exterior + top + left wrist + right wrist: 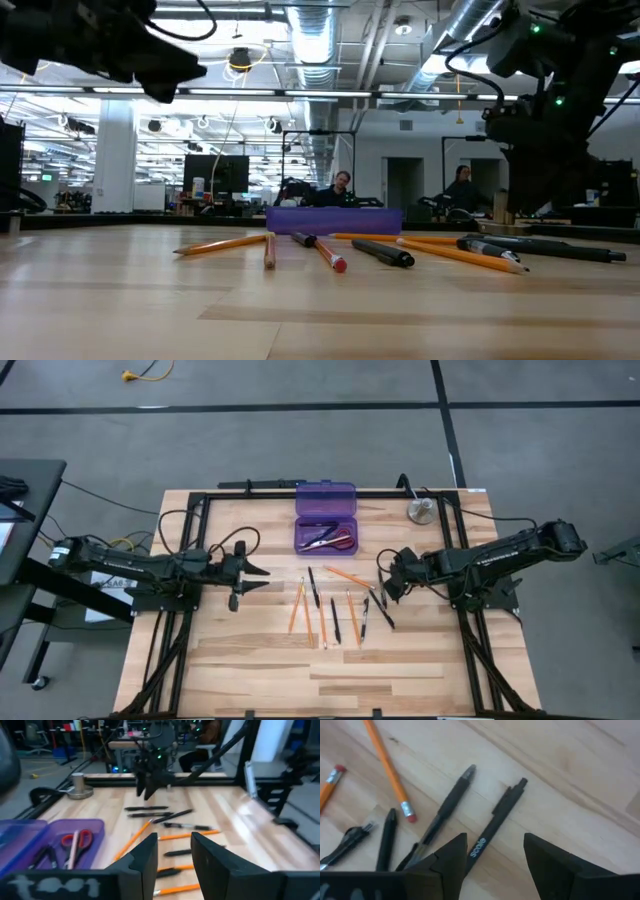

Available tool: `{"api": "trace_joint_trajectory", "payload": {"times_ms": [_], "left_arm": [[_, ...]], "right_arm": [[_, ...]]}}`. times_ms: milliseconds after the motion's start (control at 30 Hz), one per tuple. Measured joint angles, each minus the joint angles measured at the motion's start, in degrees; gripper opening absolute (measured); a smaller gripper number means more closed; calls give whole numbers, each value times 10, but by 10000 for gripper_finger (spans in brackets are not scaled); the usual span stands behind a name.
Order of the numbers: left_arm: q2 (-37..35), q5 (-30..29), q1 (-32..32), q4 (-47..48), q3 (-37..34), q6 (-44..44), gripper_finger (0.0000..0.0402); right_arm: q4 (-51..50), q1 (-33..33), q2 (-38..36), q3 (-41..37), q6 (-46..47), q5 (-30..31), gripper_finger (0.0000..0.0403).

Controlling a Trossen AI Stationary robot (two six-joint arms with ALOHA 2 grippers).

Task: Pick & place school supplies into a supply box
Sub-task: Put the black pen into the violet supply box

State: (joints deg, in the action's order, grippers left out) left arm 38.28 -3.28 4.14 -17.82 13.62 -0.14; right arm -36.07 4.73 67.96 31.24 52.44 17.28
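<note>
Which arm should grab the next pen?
Right. The right gripper is low over the pens, jaws open astride a black pen. The left gripper hangs open above bare table, away from the supplies, left of the purple box.

You can read one word: white lettering on the black pen (492, 827) under the right wrist camera, seemingly "Scale", though the letters are small and unsure. Nothing else is legible to you.
</note>
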Motion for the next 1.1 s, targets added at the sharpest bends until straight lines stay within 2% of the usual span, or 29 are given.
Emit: {"api": "trace_joint_trajectory", "payload": {"times_ms": [133,333,800,1100], "left_arm": [[4,-37,-1,-10,-9,24,106],[4,-24,-1,-36,-8,86,106],[4,-23,0,-26,-8,21,106],[4,-23,0,-21,-8,21,106]], "right_arm": [[11,0,0,0,7,8,187],[23,1,4,0,45,22,189],[21,0,78,0,16,4,182],[35,-6,130,2,16,-10,182]]}}
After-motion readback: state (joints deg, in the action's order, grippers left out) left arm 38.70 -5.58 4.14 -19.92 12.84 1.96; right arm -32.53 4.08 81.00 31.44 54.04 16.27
